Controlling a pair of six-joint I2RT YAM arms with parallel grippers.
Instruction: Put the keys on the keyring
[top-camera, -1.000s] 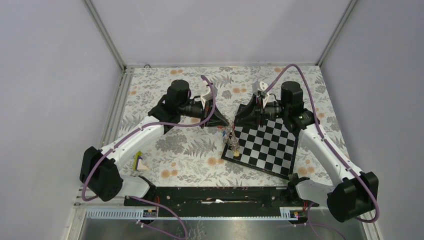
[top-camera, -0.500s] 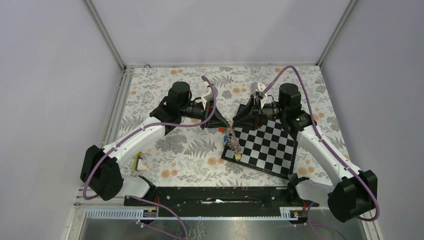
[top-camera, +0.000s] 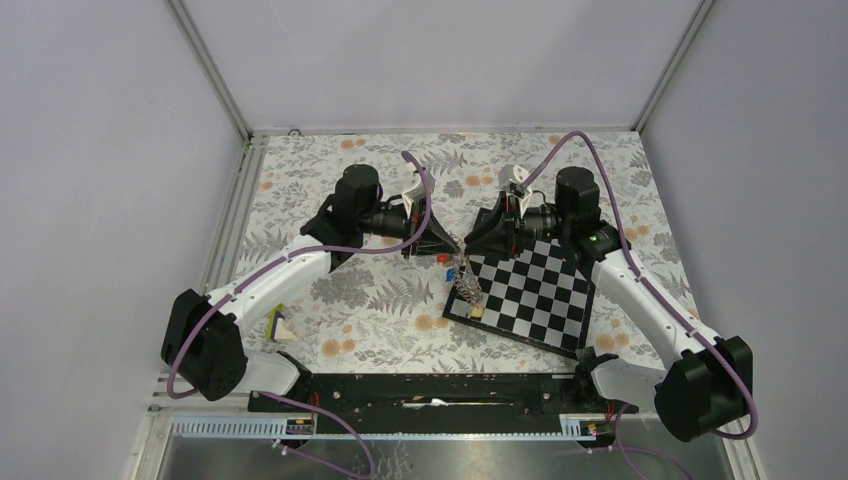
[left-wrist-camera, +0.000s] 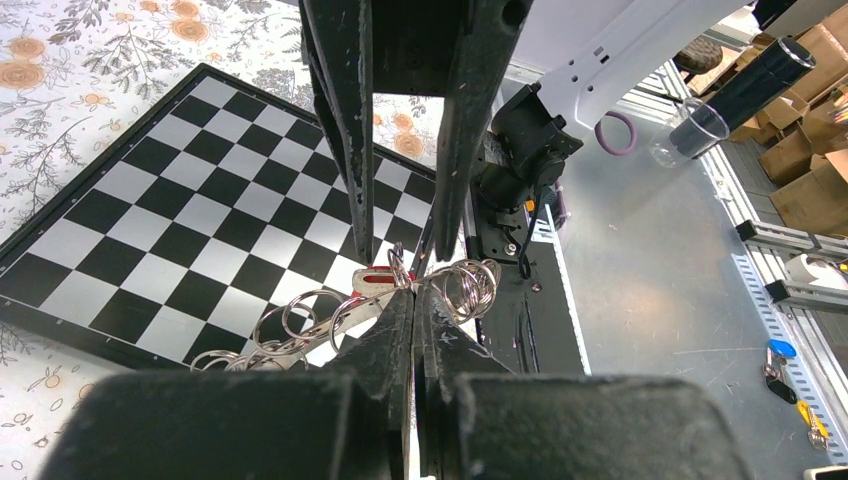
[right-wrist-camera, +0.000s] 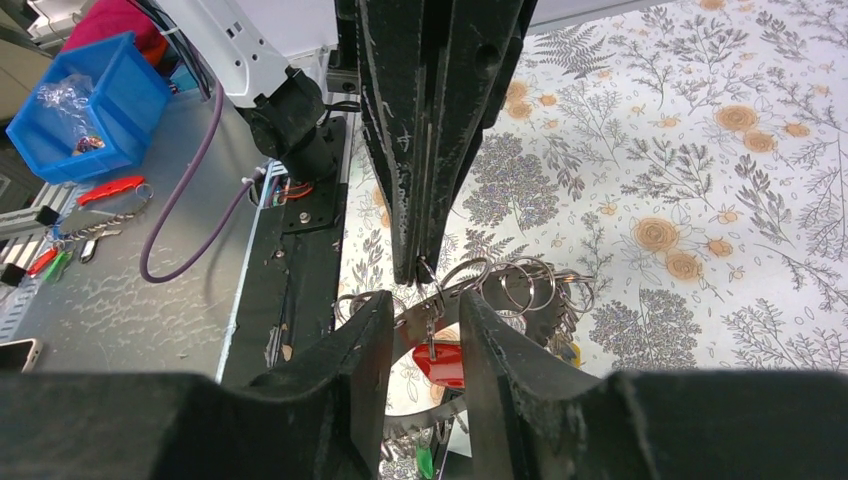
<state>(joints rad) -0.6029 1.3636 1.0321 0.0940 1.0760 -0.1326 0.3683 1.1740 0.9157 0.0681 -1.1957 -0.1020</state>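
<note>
Since 1 second ago, your right gripper (right-wrist-camera: 425, 312) has edged left and narrowed, and a red key (right-wrist-camera: 440, 362) now shows at the top of the keys (top-camera: 455, 275) by the board (top-camera: 540, 300) edge. Your left gripper (left-wrist-camera: 413, 298) is pinched tight on a small loop of the bunch. The right jaws stand about a quarter open, straddling the red key, not clearly touching it. You're at the grasp before threading. I can't single out the keyring. Next, close squarely on 1 key without twisting the bunch.
</note>
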